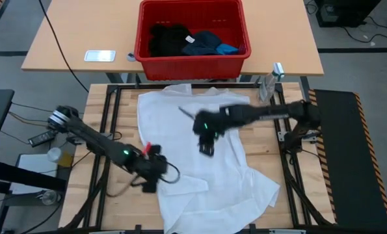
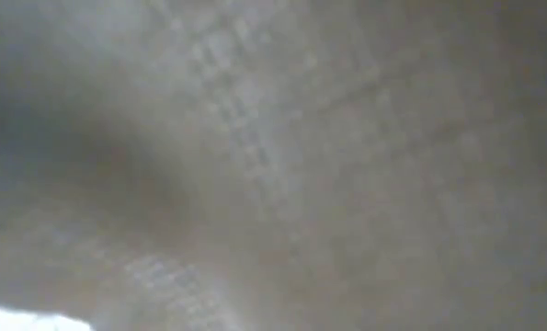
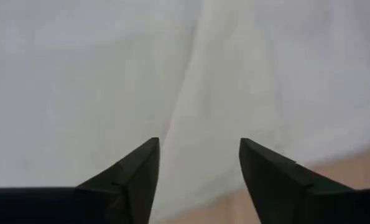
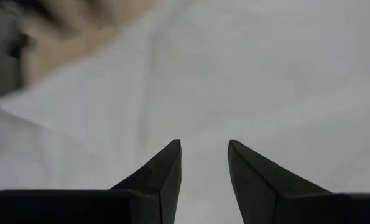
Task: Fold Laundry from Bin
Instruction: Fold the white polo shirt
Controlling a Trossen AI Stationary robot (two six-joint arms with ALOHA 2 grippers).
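Left claw (image 1: 155, 170) raised over near-left edge of white garment (image 1: 200, 156), fingers apart, nothing gripped; cloth lies right of it, long axis running near-to-far on desk (image 1: 99, 104). Right claw (image 1: 207, 144) mid-cloth, part-open, no fold pinched. Bare wood left side = room to pull. Bin (image 1: 192, 62) far back w/ dark clothes (image 1: 170, 38).
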